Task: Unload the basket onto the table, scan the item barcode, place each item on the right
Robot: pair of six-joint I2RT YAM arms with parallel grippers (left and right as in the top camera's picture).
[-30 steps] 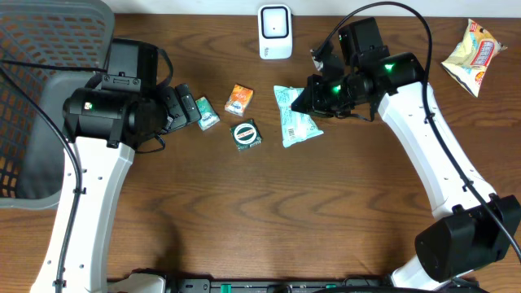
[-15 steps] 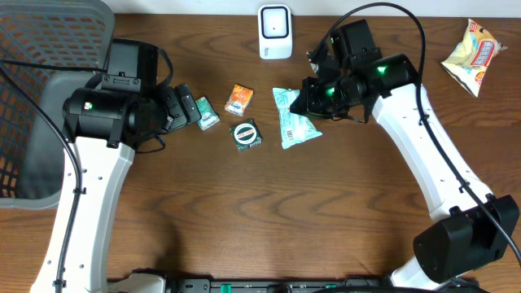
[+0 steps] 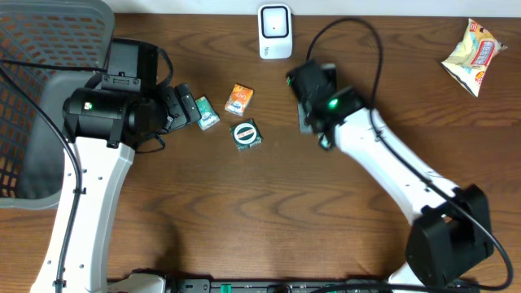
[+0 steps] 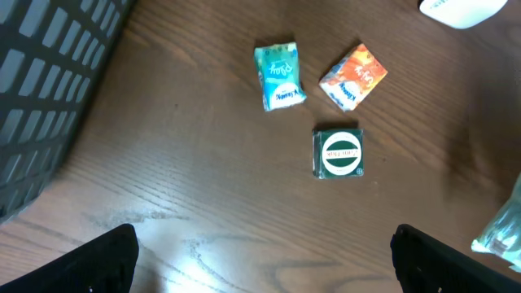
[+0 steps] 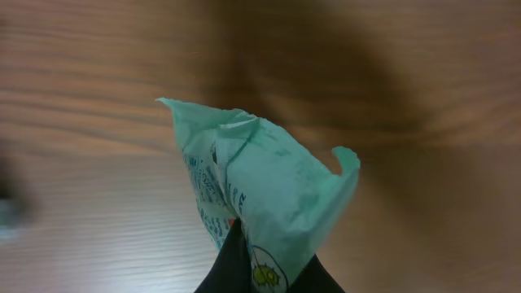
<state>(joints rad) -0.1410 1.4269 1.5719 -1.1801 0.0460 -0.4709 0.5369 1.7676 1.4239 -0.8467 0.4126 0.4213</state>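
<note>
Right gripper (image 5: pixel 254 264) is clamped tight on one end of the mint-green pouch (image 5: pixel 269 191), held above the table (image 5: pixel 98 65) near the white scanner (image 3: pixel 275 31). The pouch carries blue print that I cannot read. Left gripper (image 4: pixel 264 259) is spread wide and holds nothing. The green square packet (image 4: pixel 339 153) lies ahead of it, round label text too small to read.

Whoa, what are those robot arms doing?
The right pincer is shut on a green packet and holds it up off the table, near the scanner. It looks like it is lowering it toward the table. The left pincer is wide open and holds nothing. It hangs beside a teal pack, an orange pack and a dark green box.
</note>
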